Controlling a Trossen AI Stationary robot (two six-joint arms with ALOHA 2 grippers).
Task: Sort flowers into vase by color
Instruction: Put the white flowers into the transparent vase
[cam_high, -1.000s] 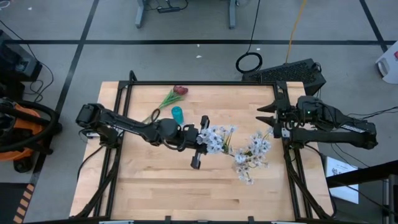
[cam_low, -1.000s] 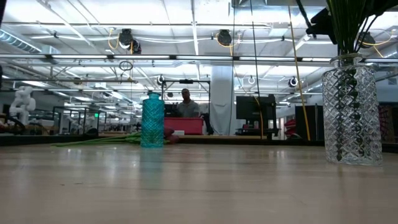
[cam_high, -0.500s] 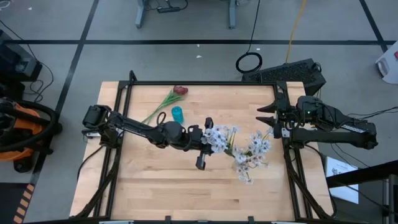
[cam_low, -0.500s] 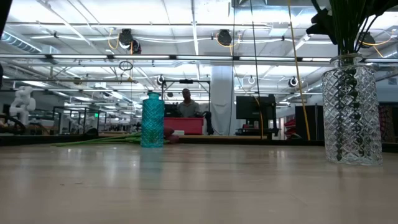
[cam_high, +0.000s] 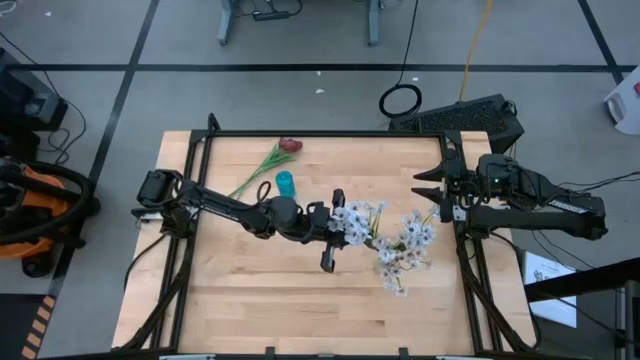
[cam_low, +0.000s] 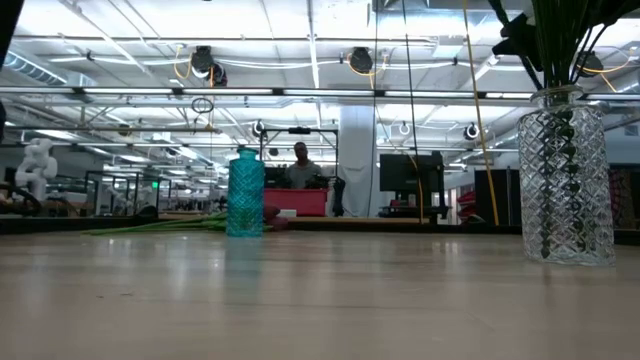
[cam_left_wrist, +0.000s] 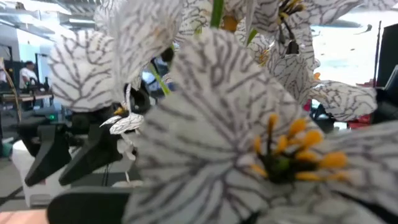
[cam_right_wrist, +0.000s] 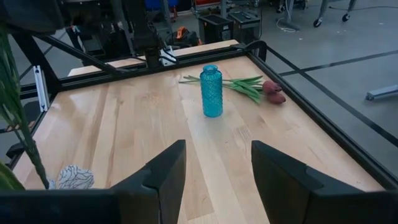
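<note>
My left gripper reaches out over the middle of the table, shut on a spray of white flowers whose veined blossoms fill the left wrist view. Just to its right, a clear cut-glass vase holds green stems, and more white flowers spread above it. A small teal vase stands upright farther back. Behind it, dark red flowers lie flat on the table. My right gripper waits open above the table's right edge. My left gripper holds the white flower spray just behind its blossoms. The blossoms hide the place of contact, so the part held cannot be told. The fingers come about level from the table's left. The spray is lifted clear of the table.
The table has a black frame along its edges. The near half of the wooden top is bare. A person sits in the room far behind the table.
My left gripper has carried the white flower spray a little toward the table's right edge and slightly down, closer to the clear vase. It stays shut.
</note>
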